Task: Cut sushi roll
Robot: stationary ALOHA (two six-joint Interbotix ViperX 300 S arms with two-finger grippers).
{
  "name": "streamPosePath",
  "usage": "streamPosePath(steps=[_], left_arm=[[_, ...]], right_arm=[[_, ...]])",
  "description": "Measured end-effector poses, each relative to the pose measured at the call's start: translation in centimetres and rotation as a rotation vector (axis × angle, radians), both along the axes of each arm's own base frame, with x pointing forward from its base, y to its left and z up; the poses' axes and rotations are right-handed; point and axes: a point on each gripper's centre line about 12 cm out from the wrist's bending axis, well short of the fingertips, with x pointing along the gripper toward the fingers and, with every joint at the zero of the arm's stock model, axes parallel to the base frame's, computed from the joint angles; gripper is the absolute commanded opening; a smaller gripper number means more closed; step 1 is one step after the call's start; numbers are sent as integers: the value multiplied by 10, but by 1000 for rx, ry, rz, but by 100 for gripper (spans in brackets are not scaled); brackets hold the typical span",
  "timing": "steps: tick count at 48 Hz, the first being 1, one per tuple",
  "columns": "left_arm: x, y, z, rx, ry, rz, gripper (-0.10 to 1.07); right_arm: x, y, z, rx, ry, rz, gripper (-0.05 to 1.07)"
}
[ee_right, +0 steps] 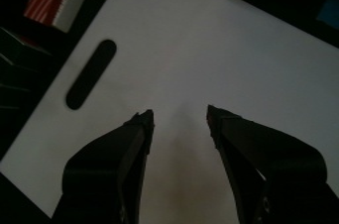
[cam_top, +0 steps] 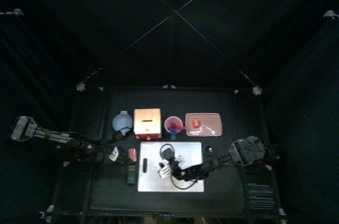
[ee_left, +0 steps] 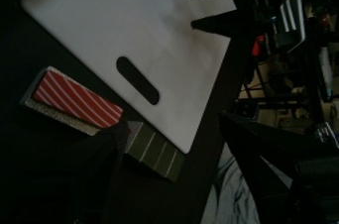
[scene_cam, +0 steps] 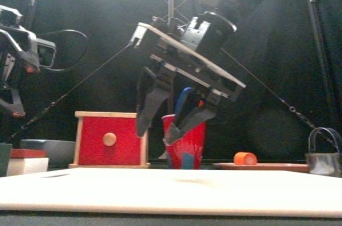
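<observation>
White board (ee_right: 199, 59) sits bare under my right hand (ee_right: 179, 119), released and empty; no sushi roll visible there, so cutting risks striking nothing.

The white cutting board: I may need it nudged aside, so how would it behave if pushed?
The cutting board looks flat, thin and rigid, so it would probably slide rather than bend or tip. Its handle slot could offer a hold.

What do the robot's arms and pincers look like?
Both arms are black. The right pincer has two black jaws that narrow to pointed tips, seen over the white board. In the front view it hangs from a flat bar with pale edges. The left arm looks chunky, made of jointed blocks with some grey parts.
</observation>
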Motion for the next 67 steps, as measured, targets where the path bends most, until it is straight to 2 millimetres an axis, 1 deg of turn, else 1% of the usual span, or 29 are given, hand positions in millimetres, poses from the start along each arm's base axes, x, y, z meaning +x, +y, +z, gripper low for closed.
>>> streamPosePath(steps=[5,9,20,28,35,55,67], left_arm=[[0,-2,-5,-39,40,12,102],[2,-5,-8,-79,73,23,102],[9,-15,-12,-169,158,14,102],[11,-16,-14,-193,176,24,102],[12,-17,-17,-251,204,72,102],[14,-10,-32,-254,269,144,102],[15,-10,-36,-259,284,157,102]], right_arm=[[-12,-2,0,-7,18,0,83],[-17,-5,-1,-9,25,-2,83],[-26,-9,-9,-21,55,-3,83],[-33,-12,-14,-27,74,-5,83],[-37,-13,-15,-31,82,-4,83],[-46,-17,-24,-46,114,-2,83],[-48,-18,-23,-45,112,0,83]])
